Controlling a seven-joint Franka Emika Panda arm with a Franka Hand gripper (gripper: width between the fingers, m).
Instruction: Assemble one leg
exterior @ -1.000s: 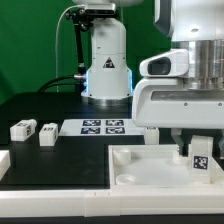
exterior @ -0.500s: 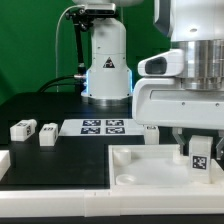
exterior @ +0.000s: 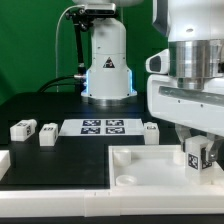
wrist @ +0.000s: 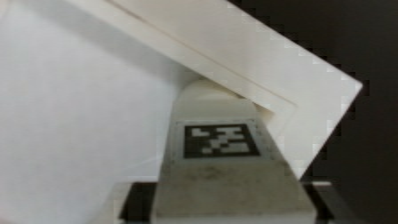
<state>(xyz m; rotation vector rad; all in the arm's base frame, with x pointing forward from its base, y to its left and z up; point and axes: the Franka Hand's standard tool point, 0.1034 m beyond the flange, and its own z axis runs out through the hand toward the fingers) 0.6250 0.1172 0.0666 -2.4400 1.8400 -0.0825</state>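
My gripper (exterior: 198,150) is shut on a leg (exterior: 196,154), a small white block with a black-and-white tag, at the exterior view's right. It holds the leg upright over the right part of the large white tray (exterior: 140,170), near a corner; I cannot tell if it touches. In the wrist view the leg (wrist: 224,150) fills the middle between my dark fingers (wrist: 146,200), with the tray's corner (wrist: 267,70) behind it. Three more legs lie on the black table: two at the left (exterior: 22,129) (exterior: 47,133) and one by the tray's far edge (exterior: 151,131).
The marker board (exterior: 100,126) lies flat on the table in front of the robot base (exterior: 107,70). A round hole (exterior: 128,180) shows in the tray's near left corner. A white block edge (exterior: 4,160) sits at the far left.
My hand has turned about its axis, with the leg still in it. The leg by the tray's far edge now shows fully.
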